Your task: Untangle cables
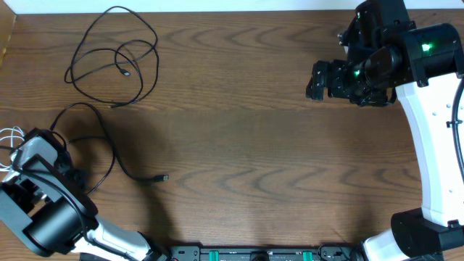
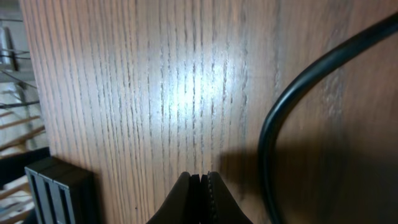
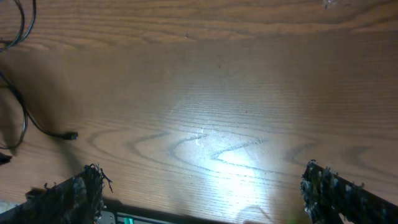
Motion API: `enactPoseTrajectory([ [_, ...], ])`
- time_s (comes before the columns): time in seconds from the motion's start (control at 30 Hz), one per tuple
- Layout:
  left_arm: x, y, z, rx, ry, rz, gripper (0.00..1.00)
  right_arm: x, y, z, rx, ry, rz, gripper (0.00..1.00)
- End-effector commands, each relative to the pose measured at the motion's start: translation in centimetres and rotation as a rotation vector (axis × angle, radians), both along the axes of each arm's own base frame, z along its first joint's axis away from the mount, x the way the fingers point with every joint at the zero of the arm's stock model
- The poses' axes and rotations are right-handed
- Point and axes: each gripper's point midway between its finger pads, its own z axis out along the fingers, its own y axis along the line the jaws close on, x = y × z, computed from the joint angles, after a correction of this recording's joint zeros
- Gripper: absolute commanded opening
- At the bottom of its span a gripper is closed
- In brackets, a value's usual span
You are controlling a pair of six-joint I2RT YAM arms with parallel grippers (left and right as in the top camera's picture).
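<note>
One black cable (image 1: 116, 54) lies in loose loops at the table's far left. A second black cable (image 1: 109, 156) curves out from beside my left gripper (image 1: 45, 138) and ends in a small plug (image 1: 164, 177). A bit of the white cable (image 1: 9, 136) shows at the left edge, next to that gripper. In the left wrist view the left gripper (image 2: 200, 186) is shut on nothing, with a black cable (image 2: 273, 124) arcing just to its right. My right gripper (image 1: 315, 80) hovers at the far right, open wide (image 3: 202, 186), well away from every cable. The plug (image 3: 71, 135) shows at the left of its view.
The table's near edge (image 2: 25, 93) runs close to the left gripper, with a black ribbed block (image 2: 56, 186) beside it. The arms' base rail (image 1: 254, 254) lines the near edge. Bare wood (image 1: 246, 145) spans the middle.
</note>
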Motion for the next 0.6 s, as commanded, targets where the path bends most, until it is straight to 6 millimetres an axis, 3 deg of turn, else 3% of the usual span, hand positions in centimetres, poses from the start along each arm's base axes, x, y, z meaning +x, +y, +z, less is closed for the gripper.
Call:
enactPoseTrajectory([
  [0.0, 2.2, 0.2, 2.3, 0.065, -0.139, 0.014, 0.07, -0.2, 0.1, 0.3, -0.004, -0.014, 0.016, 0.99],
  [0.07, 4.7, 0.1, 3.3, 0.07, -0.267, -0.016, 0.07, -0.2, 0.1, 0.3, -0.004, -0.014, 0.016, 0.99],
  [0.2, 12.8, -1.3, 6.5, 0.044, -0.62, -0.21, 0.08, -0.2, 0.1, 0.3, -0.004, -0.014, 0.016, 0.99],
  [0.23, 14.9, -1.9, 7.4, 0.036, -0.705, -0.268, 0.17, -0.2, 0.1, 0.3, -0.004, -0.014, 0.016, 0.99],
  [0.3, 18.5, -3.4, 9.2, 0.036, -0.83, -0.388, 0.51, -0.2, 0.1, 0.3, -0.004, -0.014, 0.016, 0.99],
  [0.33, 21.0, -4.9, 10.2, 0.044, -0.884, -0.534, 0.63, -0.2, 0.1, 0.3, -0.004, -0.014, 0.016, 0.99],
  [0.43, 23.4, -7.1, 10.5, 0.043, -0.877, -0.718, 0.72, -0.2, 0.1, 0.3, -0.004, -0.014, 0.016, 0.99],
  [0.57, 25.7, -8.5, 11.3, -0.041, -0.82, -0.746, 0.76, -0.2, 0.1, 0.3, -0.004, -0.014, 0.016, 0.99],
])
